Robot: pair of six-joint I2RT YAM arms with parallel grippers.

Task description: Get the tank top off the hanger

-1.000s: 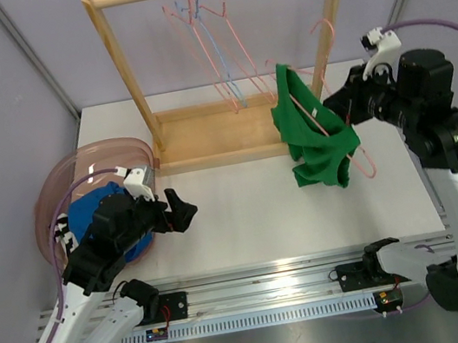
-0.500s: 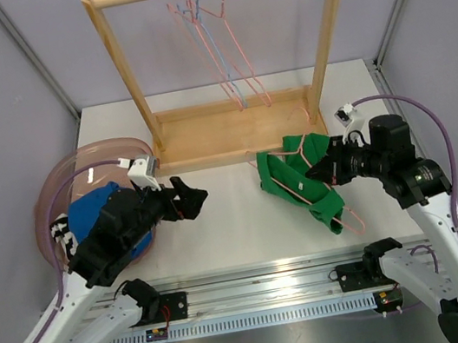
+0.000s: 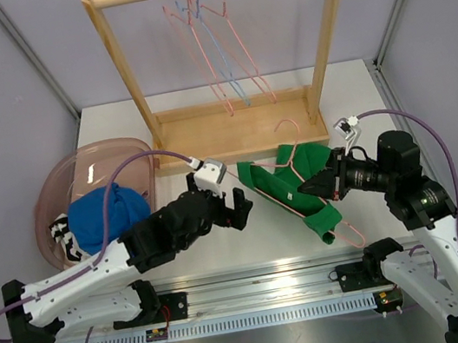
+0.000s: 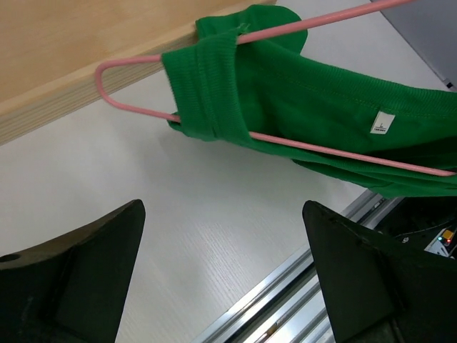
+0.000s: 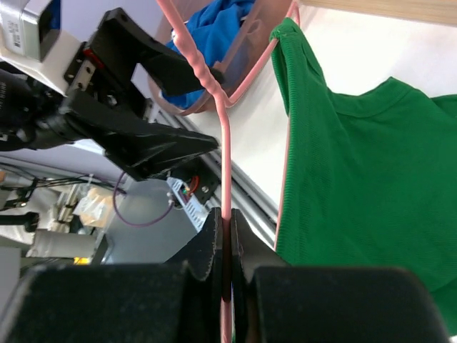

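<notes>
My left fingers (image 4: 78,279) have swung in beside the tank top (image 3: 284,184), spread wide. My right fingers (image 5: 211,246) clamp the hanger's shoulder, so stripping can begin.

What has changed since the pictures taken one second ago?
The right gripper lowered the pink hanger with the green tank top toward the table, leftward. The left gripper, open, swung from the basin toward it. Unchanged: right grip on hanger, blue cloth in basin.
</notes>
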